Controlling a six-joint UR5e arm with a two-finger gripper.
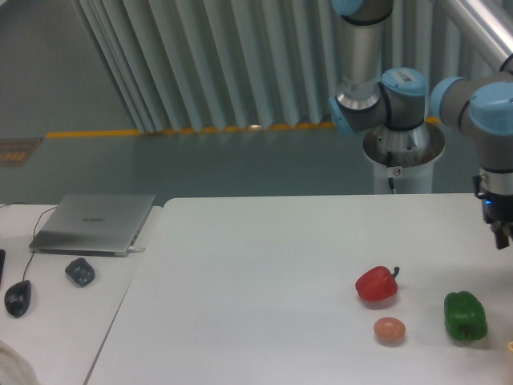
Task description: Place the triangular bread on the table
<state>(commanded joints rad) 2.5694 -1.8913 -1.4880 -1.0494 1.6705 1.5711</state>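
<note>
Only a thin golden sliver of the triangular bread shows, at the frame's lower right edge on the white table; the rest of it is cut off. The arm's blue-capped wrist hangs over the table's far right. Just the dark upper part of the gripper is in view at the right edge, above the bread sliver. Its fingers lie outside the frame, so their state is hidden.
A red pepper, a small peach-brown ball and a green pepper lie on the table's right part. On the adjoining desk to the left are a laptop, a mouse and a small dark object.
</note>
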